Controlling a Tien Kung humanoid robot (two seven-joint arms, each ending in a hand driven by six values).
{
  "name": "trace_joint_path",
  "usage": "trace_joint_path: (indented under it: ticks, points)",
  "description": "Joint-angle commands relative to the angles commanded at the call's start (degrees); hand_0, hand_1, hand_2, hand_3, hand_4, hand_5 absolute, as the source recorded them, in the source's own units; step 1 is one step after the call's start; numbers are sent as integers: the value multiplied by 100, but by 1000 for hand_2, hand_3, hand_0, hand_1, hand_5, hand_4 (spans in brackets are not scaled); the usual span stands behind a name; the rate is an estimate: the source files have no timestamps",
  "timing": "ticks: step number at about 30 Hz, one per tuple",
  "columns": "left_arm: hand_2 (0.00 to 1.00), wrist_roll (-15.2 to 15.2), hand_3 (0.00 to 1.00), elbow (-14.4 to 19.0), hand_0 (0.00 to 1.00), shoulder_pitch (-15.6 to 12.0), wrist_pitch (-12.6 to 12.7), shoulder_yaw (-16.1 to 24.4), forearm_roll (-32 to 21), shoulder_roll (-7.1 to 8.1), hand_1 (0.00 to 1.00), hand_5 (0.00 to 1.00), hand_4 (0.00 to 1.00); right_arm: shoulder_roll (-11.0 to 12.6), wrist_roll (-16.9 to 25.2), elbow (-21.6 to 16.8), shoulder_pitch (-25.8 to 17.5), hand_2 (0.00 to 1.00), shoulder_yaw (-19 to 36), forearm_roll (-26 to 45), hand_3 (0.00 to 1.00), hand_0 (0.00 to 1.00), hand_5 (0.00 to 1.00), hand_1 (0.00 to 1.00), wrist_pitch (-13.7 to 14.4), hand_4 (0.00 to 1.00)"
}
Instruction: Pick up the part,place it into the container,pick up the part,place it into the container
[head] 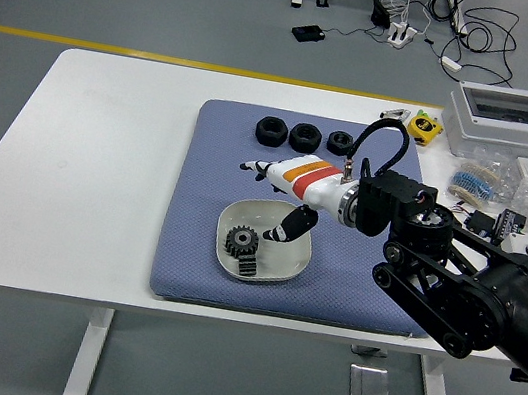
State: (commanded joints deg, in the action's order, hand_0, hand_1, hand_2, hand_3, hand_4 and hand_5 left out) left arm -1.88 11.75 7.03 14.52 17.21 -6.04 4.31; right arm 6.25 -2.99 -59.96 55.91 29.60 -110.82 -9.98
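Head view is showing the right hand [280, 192] hovering over the bowl's [299, 261] far rim, fingers released and grasping nothing. Two gears [241, 245] are lying in the bowl. Three more parts [305, 136] are sitting along the mat's [208, 198] far edge, directly beyond the fingers.

The right hand [281, 185] hangs over the far rim of the white dish [298, 260] on the blue mat [205, 198], fingers spread and empty. Two black gears [241, 248] lie inside the dish at its left. Three black parts [305, 136] sit in a row along the mat's far edge.
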Motion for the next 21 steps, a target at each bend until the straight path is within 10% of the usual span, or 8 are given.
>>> trace_joint_path:
  ticks: [4, 11, 12, 17, 18, 21]
  points:
    - [663, -4, 566, -2, 695, 6, 2, -13, -36, -5, 564, 587, 571, 23, -23, 13, -17, 839, 128, 225, 996, 586, 199, 662, 250, 878]
    - [663, 7, 566, -2, 695, -12, -1, -4, -19, -12, 567, 587, 570, 209, 414, 53, -332, 743, 251, 1883, 869, 509, 244, 598, 1530, 838]
    - [662, 10, 566, -2, 694, -15, -2, 0, -9, -12, 570, 588, 570, 253, 488, -11, -387, 602, 281, 2130, 637, 463, 203, 521, 1579, 700]
    - [662, 24, 566, -3, 694, -35, -3, 21, 31, -20, 570, 588, 570, 454, 708, -343, -674, 602, 557, 3284, 637, 463, 203, 521, 1711, 700]
    - [663, 27, 566, -3, 693, -41, -4, 28, 40, -22, 570, 589, 571, 485, 736, -385, -728, 400, 630, 3545, 398, 301, 233, 357, 1744, 652]
    - [663, 35, 566, -3, 693, -56, -6, 41, 75, -25, 570, 589, 571, 580, 890, -461, -876, 400, 834, 4253, 398, 301, 233, 357, 2002, 652]
